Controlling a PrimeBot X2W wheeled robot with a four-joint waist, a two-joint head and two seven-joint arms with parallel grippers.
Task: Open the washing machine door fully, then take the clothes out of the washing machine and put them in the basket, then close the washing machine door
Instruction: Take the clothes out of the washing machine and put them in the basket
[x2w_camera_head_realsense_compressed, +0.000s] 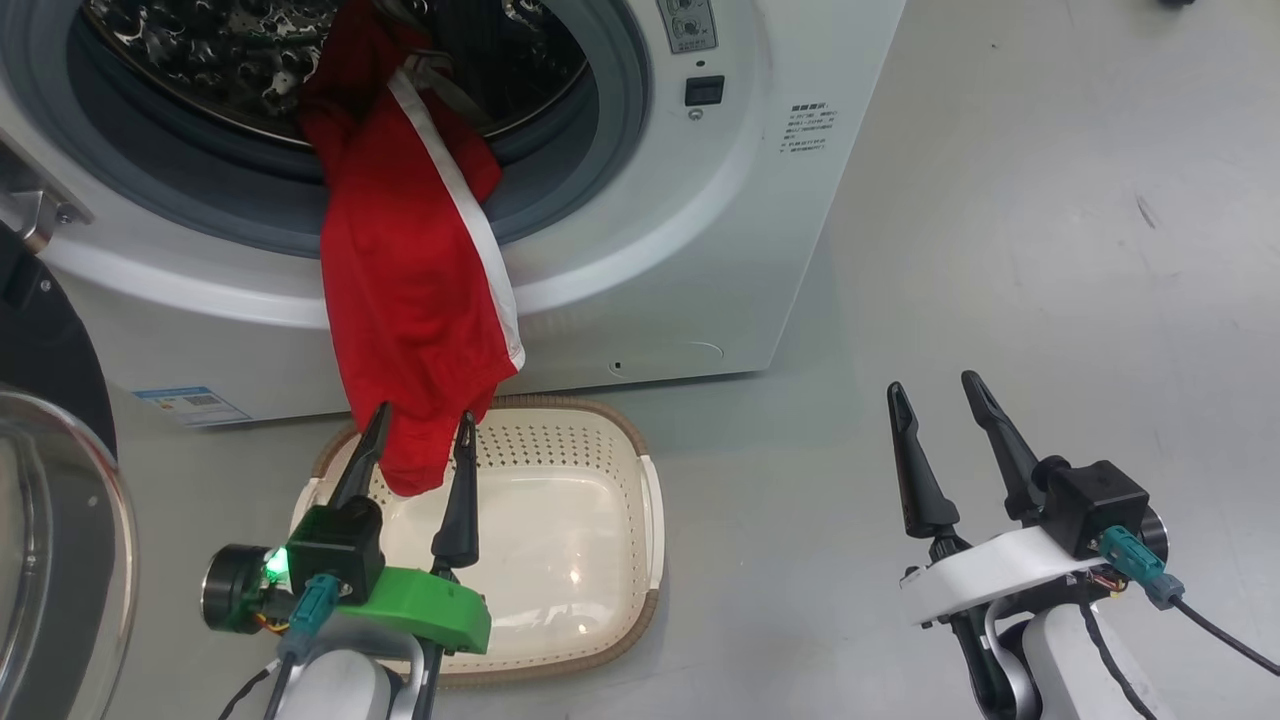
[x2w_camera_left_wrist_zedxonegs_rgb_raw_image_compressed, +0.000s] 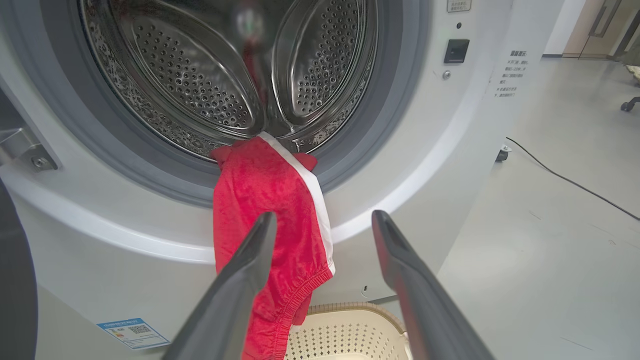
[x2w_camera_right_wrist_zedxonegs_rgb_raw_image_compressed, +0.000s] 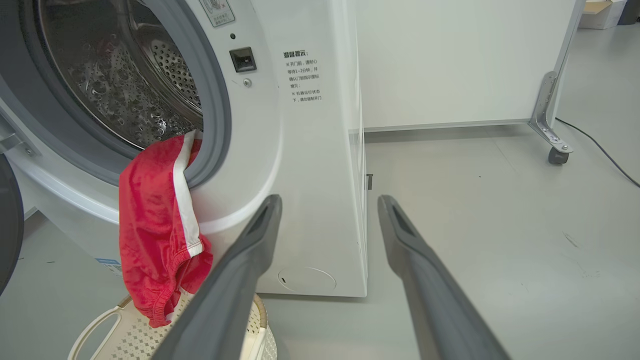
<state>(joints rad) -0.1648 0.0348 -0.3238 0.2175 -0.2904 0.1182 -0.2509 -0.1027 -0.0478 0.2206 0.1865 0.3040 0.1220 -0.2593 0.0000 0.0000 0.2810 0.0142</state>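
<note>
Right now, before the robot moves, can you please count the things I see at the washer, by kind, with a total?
Washing machine: 1
Washing machine door, open: 1
Red garment, hanging out: 1
Cream basket: 1
Pincers, left pincer and right pincer, both open: 2
Total: 6

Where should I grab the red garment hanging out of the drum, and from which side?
Take the red garment by its gathered bottom hem, coming from the front with the open left gripper: it hangs free down the washing machine, over the basket.
</note>
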